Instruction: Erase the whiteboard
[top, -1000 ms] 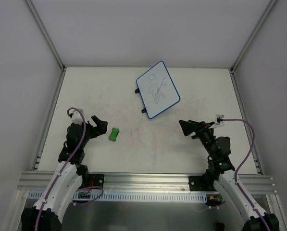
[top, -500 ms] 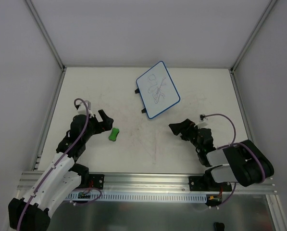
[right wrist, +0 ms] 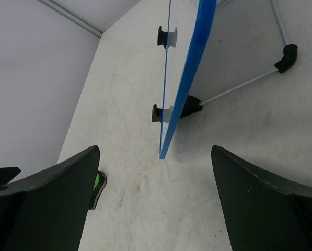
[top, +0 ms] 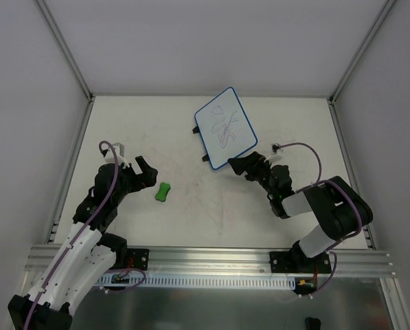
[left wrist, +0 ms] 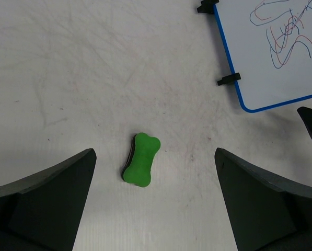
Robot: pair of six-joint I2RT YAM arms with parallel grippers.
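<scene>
The whiteboard (top: 225,128) stands at the back middle of the table, blue-framed, with red and blue scribbles and two black clips on its left edge. It also shows in the left wrist view (left wrist: 281,57) and edge-on in the right wrist view (right wrist: 189,78). The green bone-shaped eraser (top: 163,192) lies flat on the table, also in the left wrist view (left wrist: 141,159). My left gripper (top: 147,174) is open just left of the eraser, which lies between and ahead of its fingers (left wrist: 154,175). My right gripper (top: 239,165) is open and empty, just short of the board's near corner (right wrist: 154,151).
A thin metal stand with a black foot (right wrist: 286,55) props the board from behind. The table top (top: 136,130) is scuffed white, walled at the back and sides. An aluminium rail (top: 205,258) runs along the near edge.
My right gripper has swung forward and left, from right of centre up to the board's near corner. My left gripper has shifted slightly near the eraser. The eraser and board have not moved.
</scene>
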